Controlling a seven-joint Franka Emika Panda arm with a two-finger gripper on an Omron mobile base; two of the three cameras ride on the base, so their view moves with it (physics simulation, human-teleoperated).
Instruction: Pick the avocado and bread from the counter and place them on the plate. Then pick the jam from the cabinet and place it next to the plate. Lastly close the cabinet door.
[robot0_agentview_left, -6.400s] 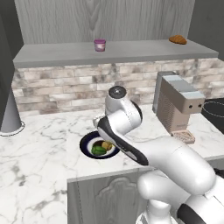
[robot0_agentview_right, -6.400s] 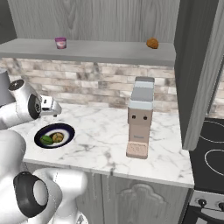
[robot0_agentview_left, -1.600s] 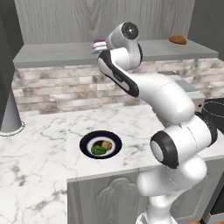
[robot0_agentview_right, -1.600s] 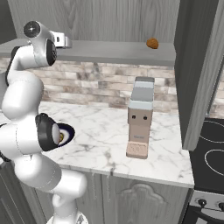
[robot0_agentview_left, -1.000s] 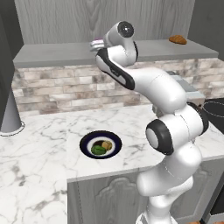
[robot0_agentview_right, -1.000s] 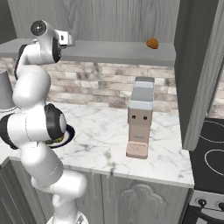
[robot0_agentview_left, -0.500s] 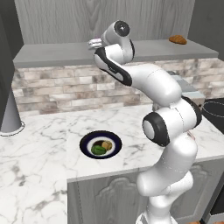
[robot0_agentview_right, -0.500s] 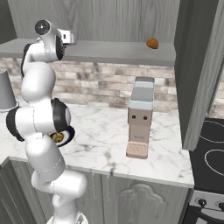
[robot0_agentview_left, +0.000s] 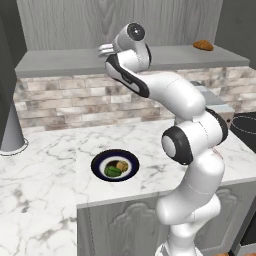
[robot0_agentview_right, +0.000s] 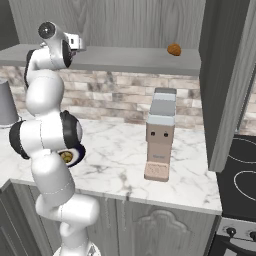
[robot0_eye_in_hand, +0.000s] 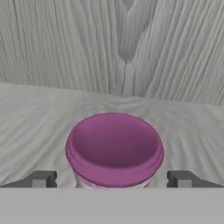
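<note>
- The jam (robot0_eye_in_hand: 114, 151) stands upright on the cabinet (robot0_eye_in_hand: 131, 48) shelf, its long axis vertical and its round paler-rimmed top facing up; seen from the hand camera it sits directly ahead of the hand (robot0_eye_in_hand: 113, 178), centred between the two fingertips (robot0_eye_in_hand: 41, 179).
- The hand's jaws are spread wide, one tip on each side of the jar with a gap to each; nothing is clamped, and whether a tip touches the jar cannot be told.
- The hand view gives the jar close up with the wood-grain back wall beyond it; the two base views hide the jar behind the wrist.
- The left base view shows the hand (robot0_agentview_left: 104, 49) level with the shelf board, and far below it the plate (robot0_agentview_left: 101, 160) on the table (robot0_agentview_left: 45, 170), holding the avocado (robot0_agentview_left: 112, 170) and the bread (robot0_agentview_left: 122, 165) side by side, touching or nearly so.
- The right base view shows the hand (robot0_agentview_right: 78, 45) at the shelf's edge, and a croissant-shaped piece (robot0_agentview_right: 174, 49) well away along the same shelf.
- The arm rises tall from the base, elbow bent, forearm reaching up and the wrist turned so the hand points forward and slantingly down into the cabinet.
</note>
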